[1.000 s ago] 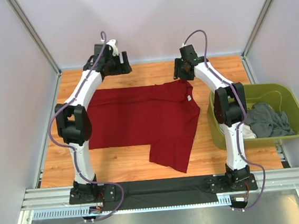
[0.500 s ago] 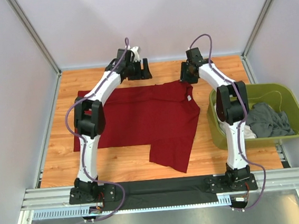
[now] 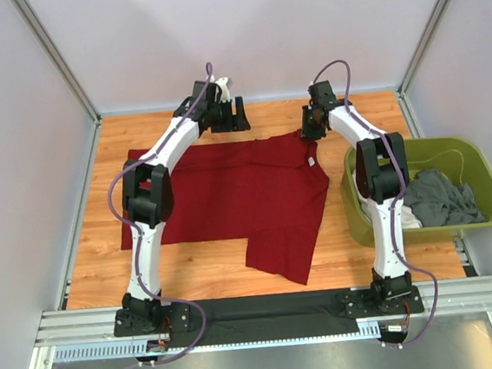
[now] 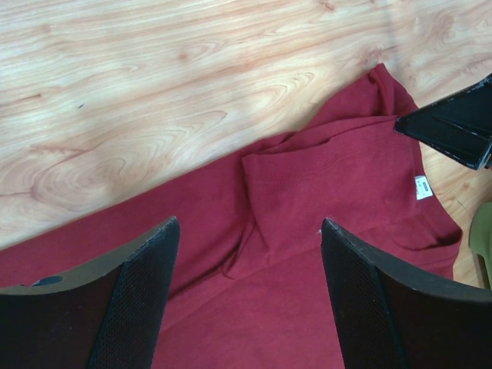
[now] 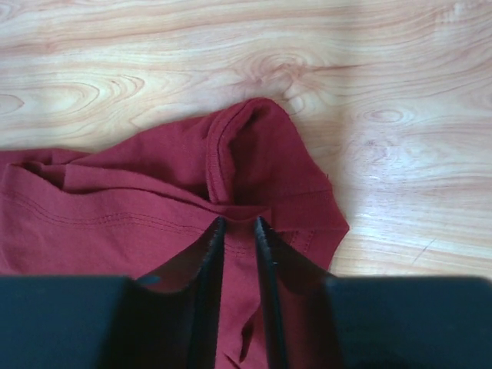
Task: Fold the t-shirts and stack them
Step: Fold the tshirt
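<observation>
— How do our jaws stand?

— Our left gripper (image 4: pixel 246 301) is spread wide and holds nothing; it hangs over the far edge of the dark red t-shirt (image 3: pixel 230 195). Our right gripper (image 5: pixel 234 224) has its jaws drawn nearly together on a ridge of that shirt's cloth at its far right corner, so we read it as a pinch.

— And the task, from the biggest thing down?

— On the wooden table (image 3: pixel 202 274) the red shirt lies mostly flat, with one flap jutting toward us on the near right and some rumpling along the far edge. We would not call it folded yet. The olive-green tub (image 3: pixel 482 170) sits at the right, just beside the shirt's edge. In it the dark grey t-shirt (image 3: pixel 439 196) is bunched up, and a bit of the white t-shirt (image 3: pixel 408 218) shows under it. The small white neck label (image 4: pixel 422 187) lies face up near our right jaws.

— So where are we?

— Early, we judge. No shirt is folded and nothing is stacked. All three folds and the stack remain.
</observation>
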Controlling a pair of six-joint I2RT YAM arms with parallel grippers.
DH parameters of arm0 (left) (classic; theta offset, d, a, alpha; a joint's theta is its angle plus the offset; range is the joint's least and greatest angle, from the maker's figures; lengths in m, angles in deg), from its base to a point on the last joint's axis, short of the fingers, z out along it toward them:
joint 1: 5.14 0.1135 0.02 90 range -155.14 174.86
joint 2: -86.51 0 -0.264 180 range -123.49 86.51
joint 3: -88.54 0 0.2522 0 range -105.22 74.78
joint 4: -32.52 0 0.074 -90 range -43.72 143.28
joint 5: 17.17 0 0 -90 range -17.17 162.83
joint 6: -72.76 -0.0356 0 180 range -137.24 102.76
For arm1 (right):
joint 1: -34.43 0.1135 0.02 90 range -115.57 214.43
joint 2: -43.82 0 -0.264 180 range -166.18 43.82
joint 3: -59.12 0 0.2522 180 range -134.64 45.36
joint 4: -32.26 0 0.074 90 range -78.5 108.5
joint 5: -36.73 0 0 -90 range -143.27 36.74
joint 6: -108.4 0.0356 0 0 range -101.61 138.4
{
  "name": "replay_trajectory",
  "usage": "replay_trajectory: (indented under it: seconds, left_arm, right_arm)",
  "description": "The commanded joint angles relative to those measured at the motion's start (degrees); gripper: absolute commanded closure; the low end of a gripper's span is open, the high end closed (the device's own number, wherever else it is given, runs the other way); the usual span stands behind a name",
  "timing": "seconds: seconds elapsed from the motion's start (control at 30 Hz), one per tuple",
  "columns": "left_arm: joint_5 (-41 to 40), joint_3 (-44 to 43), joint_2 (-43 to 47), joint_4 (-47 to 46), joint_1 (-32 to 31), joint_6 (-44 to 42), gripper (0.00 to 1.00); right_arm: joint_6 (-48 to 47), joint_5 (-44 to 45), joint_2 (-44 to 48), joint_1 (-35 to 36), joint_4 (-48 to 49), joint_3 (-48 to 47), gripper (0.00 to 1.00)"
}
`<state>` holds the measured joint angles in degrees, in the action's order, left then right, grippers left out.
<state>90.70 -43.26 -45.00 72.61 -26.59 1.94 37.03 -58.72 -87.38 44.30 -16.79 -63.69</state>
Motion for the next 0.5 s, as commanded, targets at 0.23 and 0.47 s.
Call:
replay_trajectory:
  seconds: [0.23, 0.47]
  left_arm:
    - [3.0, -4.6, -3.0, -0.9, -0.7, 0.8, 0.21]
    - [1.0, -5.7, -5.0, -0.2, -2.4, 1.4, 0.21]
  right_arm:
    - [-0.7, -1.0, 3.4, -0.1, 2.1, 0.6, 1.00]
    - [-1.1, -2.1, 7.4, 0.1, 3.2, 4.3, 1.00]
